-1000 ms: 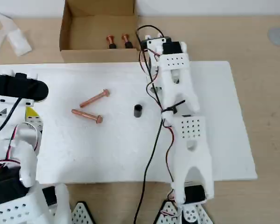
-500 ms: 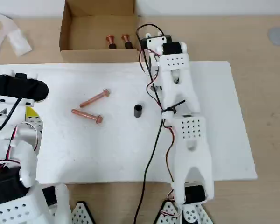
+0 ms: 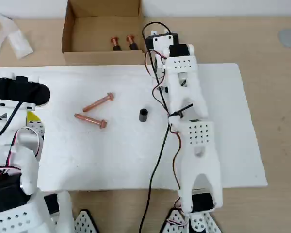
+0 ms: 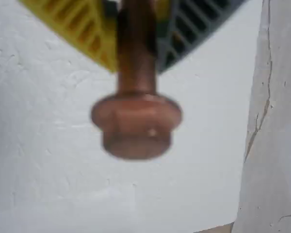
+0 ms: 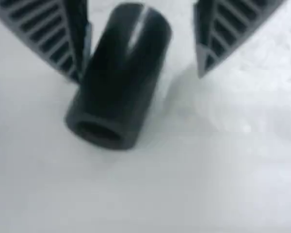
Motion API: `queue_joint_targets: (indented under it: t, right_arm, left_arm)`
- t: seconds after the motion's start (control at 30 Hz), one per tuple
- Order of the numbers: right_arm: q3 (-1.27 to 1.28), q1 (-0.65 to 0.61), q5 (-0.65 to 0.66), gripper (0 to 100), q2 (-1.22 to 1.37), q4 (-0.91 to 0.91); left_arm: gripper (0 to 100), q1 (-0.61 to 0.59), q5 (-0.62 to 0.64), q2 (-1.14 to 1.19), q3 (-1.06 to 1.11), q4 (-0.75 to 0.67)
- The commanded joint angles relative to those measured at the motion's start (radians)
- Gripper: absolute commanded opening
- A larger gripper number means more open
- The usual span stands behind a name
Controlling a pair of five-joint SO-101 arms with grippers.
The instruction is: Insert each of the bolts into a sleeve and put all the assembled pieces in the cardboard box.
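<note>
Pitted white foam (image 5: 223, 160) under black tubular sleeve (image 5: 117, 77) inside wide-open right claw (image 5: 138, 70) (left claw (image 4: 136, 58) tight on coppery flanged bolt (image 4: 136, 121))

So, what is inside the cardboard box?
A bolt and a second bolt lie in the cardboard box, each with a dark sleeve on it. The near wall hides the floor right behind it.

Bolt (image 4: 136, 121) blurred, shank cut off @ edge.

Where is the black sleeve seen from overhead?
High view: the sleeve sits on the white mat, between the two loose bolts to its left and the right arm.
</note>
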Motion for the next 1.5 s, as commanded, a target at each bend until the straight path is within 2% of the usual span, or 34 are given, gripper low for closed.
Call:
queue_joint_targets:
  t: [0.0, 0.13, 0.27, 0.3, 0.6, 0.77, 0.9, 1.03, 1.33, 1.47]
  right_arm:
    - [-0.005, 0.012, 0.006, 16.4, 0.033, -0.069]
    - [-0.005, 0.012, 0.006, 15.6, 0.035, -0.058]
    - [-0.004, 0.010, 0.006, 1.7, 0.039, -0.032]
    - [-0.002, 0.010, 0.006, 0.8, 0.039, -0.028]
    - [-0.019, -0.028, 0.002, 1.0, 0.016, 0.018]
    - [-0.183, -0.088, 0.003, 0.9, -0.061, 0.144]
    - [-0.415, -0.102, 0.003, 0.9, -0.154, 0.178]
    - [-0.539, -0.148, 0.003, 0.9, -0.272, 0.178]
    - [-0.550, -0.278, -0.002, 0.9, -0.532, 0.181]
    - [-0.538, -0.377, -0.063, 0.9, -0.585, 0.181]
  left_arm:
    - [1, 0.006, 0.003, -0.012, -0.005, 0.000]
    - [1, 0.006, 0.003, -0.012, -0.005, 0.000]
    - [1, 0.006, 0.003, -0.012, -0.005, 0.000]
    - [1, 0.006, 0.003, -0.012, -0.005, 0.000]
    - [1, 0.006, 0.003, -0.012, -0.005, 0.000]
    - [1, 0.006, 0.012, -0.012, 0.015, -0.008]
    - [1, 0.005, 0.092, -0.012, 0.005, -0.009]
    - [1, 0.006, 0.170, -0.012, 0.008, -0.012]
    - [1, 0.008, 0.173, -0.012, 0.011, -0.118]
    - [1, 0.009, 0.172, 0.005, 0.086, -0.293]
